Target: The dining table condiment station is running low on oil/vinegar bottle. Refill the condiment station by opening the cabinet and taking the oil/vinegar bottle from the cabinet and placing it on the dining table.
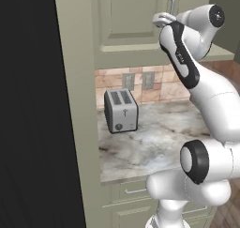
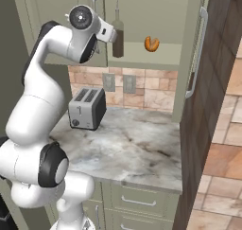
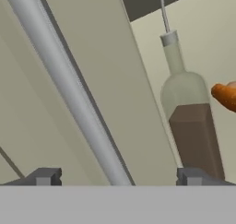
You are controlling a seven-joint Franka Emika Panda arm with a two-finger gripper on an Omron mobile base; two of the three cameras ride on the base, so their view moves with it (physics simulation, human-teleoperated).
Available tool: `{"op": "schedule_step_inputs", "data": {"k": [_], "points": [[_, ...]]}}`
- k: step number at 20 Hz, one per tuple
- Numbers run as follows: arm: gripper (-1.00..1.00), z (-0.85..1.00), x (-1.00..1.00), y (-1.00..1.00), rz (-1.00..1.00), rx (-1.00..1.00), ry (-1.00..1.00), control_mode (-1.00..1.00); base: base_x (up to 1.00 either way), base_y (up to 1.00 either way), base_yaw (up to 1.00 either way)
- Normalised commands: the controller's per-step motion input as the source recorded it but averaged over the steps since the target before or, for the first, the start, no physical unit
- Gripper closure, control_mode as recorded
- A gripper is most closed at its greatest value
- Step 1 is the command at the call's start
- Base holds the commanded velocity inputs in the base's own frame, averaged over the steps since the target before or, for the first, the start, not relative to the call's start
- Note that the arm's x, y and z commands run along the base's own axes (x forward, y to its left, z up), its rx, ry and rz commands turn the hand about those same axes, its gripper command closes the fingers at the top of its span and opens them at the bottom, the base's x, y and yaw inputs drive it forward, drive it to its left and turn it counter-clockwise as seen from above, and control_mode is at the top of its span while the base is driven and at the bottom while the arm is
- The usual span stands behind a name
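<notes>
The oil/vinegar bottle (image 2: 117, 35) stands upright on the lower shelf of the sage-green cabinet (image 2: 156, 16), dark brown below and clear above, with a thin neck. The hand view shows this bottle (image 3: 191, 131) just right of my gripper (image 3: 117, 177). The cabinet's right door (image 2: 186, 58) hangs open and its left door (image 1: 126, 16) is shut. My gripper (image 1: 164, 19) is open, up at the left door's silver bar handle (image 3: 73, 94), which runs between the fingertips (image 3: 44, 177). The dining table is out of view.
An orange pastry-like item (image 2: 151, 43) lies on the shelf right of the bottle. Below, a silver toaster (image 2: 86, 108) sits on a small marble counter (image 2: 142, 148) over green drawers (image 2: 139, 200). A dark tall unit (image 1: 28, 105) stands at the left.
</notes>
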Motion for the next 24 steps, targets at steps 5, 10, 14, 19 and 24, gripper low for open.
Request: {"op": "schedule_step_inputs", "data": {"k": [5,10,14,19,24], "points": [[1.0,-0.07,0.05,0.0,0.0,0.0,-0.05,-1.0,0.0,0.0,0.0],[1.0,0.0,0.0,0.13,0.02,-0.01,0.07,-1.0,0.0,0.0,0.0],[1.0,0.06,-0.22,0.57,0.11,-0.17,0.24,-1.0,0.0,0.0,0.0],[1.0,0.11,-0.95,0.33,0.15,-0.18,0.2,-1.0,0.0,0.0,0.0],[1.0,0.0,-1.0,0.15,0.2,-0.11,-0.08,-1.0,0.0,0.0,0.0]]}}
